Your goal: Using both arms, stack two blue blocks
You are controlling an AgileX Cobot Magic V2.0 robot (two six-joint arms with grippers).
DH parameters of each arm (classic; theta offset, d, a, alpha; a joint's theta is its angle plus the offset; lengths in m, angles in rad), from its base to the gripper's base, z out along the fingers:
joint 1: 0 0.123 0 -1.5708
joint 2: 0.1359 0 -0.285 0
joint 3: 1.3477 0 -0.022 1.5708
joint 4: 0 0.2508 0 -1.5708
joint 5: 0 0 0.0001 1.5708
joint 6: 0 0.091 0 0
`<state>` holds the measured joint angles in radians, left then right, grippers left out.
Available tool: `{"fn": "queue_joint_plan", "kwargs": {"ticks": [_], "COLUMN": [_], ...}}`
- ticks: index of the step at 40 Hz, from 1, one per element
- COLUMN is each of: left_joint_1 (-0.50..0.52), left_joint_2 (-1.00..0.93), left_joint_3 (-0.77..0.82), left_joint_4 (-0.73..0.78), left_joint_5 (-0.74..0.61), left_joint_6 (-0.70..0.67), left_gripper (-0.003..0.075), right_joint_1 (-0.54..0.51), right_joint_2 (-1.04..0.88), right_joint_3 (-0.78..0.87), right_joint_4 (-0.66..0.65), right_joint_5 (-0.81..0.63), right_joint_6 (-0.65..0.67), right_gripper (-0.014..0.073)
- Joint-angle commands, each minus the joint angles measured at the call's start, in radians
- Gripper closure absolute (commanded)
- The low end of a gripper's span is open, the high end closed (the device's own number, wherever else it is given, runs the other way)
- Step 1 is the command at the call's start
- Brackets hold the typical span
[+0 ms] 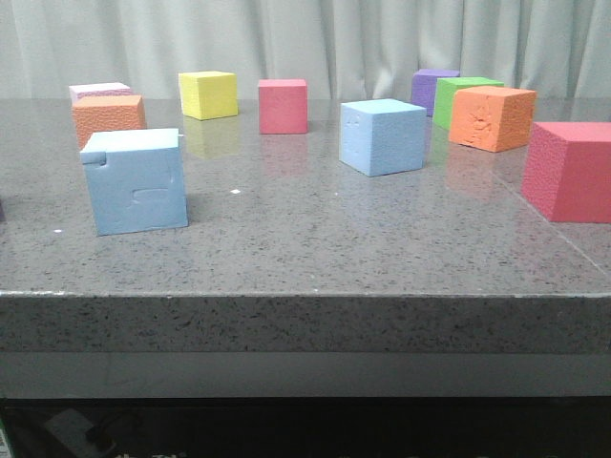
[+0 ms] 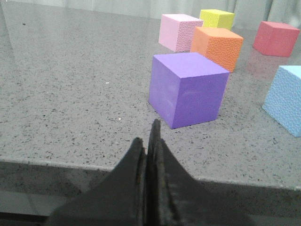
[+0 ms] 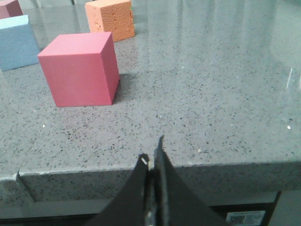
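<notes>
The chipped blue block (image 1: 135, 181) stood at the near left of the grey tabletop (image 1: 315, 239), with a notch at its upper left corner and a shallow rectangular dent on its near face. The plainer blue block (image 1: 383, 136) sat farther back, near the middle, well apart from the first. Neither arm showed in the front view.

In the wrist views, the left gripper (image 2: 149, 150) hung just off the near edge with its fingers pressed together and holding nothing, a purple cube (image 2: 187, 88) ahead of it. The right gripper (image 3: 154, 162) was likewise closed and empty at the near edge, facing a red cube (image 3: 80, 69).

Both blocks looked like light foam: easy to lift, soft enough to dent under a hard squeeze, with a grainy surface that should resist slipping. Flat opposite side faces, taken around mid-height, seemed the best hold. The damaged corner of the chipped block was worth avoiding. The fingers would need to open first.
</notes>
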<state>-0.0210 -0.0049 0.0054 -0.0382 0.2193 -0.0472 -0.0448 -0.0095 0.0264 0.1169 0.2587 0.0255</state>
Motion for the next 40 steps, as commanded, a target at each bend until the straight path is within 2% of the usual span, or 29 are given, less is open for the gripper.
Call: {"fn": "queue_joint_plan", "kwargs": {"ticks": [1,11,40], "left_joint_1": [0.001,0.001,0.001], "left_joint_2": [-0.023,-0.023,-0.023], "left_joint_3": [0.037,0.037,0.037], "left_joint_4": [0.0,0.003,0.003], "left_joint_5": [-0.134,-0.301,-0.303], "left_joint_6": [-0.009,-0.008,-0.008], "left_gripper": [0.0738,0.0738,0.0738], "right_joint_1": [-0.004,-0.004,-0.004], "right_joint_2": [-0.02,-0.02,-0.02], "right_joint_3": [0.001,0.001,0.001], "right_joint_4": [0.004,0.004,0.004], "right_joint_5": [-0.12,-0.274,-0.264], "right_joint_6": [-0.007,-0.007,-0.007], "right_gripper": [0.0664,0.0664,0.0664]}}
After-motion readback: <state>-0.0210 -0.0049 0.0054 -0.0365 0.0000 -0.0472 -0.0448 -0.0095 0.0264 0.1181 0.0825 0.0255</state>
